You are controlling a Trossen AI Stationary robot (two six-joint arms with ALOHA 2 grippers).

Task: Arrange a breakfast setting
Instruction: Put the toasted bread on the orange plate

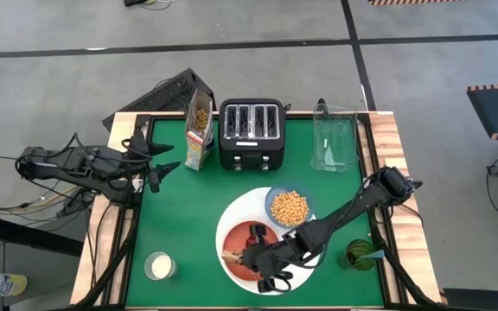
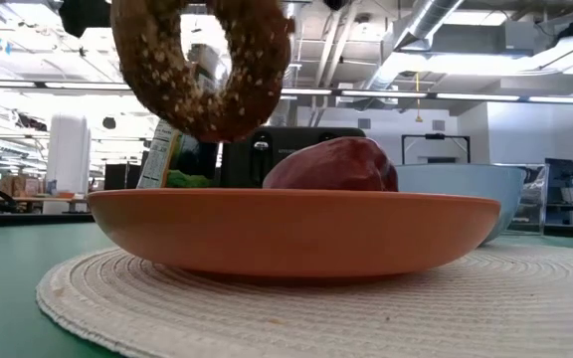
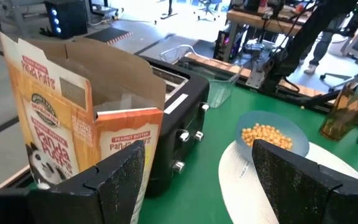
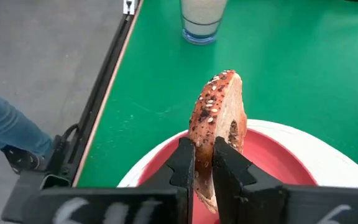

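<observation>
A large round white woven mat (image 1: pixel 229 226) lies at the table's near middle. On it stand a red-orange plate (image 2: pixel 296 229) and a small blue bowl (image 1: pixel 289 207) of yellow cereal. A dark red piece (image 2: pixel 332 164) lies on the plate. My right gripper (image 4: pixel 205 168) is shut on a seeded ring bagel (image 2: pixel 205 70) above the plate's left part. My left gripper (image 1: pixel 164 161) is open and empty at the table's far left, near the cereal box. I cannot make out the blue-handled spoon. My right gripper pinches the bagel's ring (image 4: pixel 215 134) between its two fingers (image 4: pixel 185 165), one on each flat face. The fingers come from the table's right, slanting down. The bagel stands on edge, lifted clear above the red-orange plate (image 4: pixel 272 162).
A black toaster (image 1: pixel 251 132), an open cereal box (image 1: pixel 200 128) and a clear pitcher (image 1: pixel 334 138) stand along the far side. A glass of milk (image 1: pixel 159 265) is at the near left. A green glass (image 1: pixel 357 256) is at the near right.
</observation>
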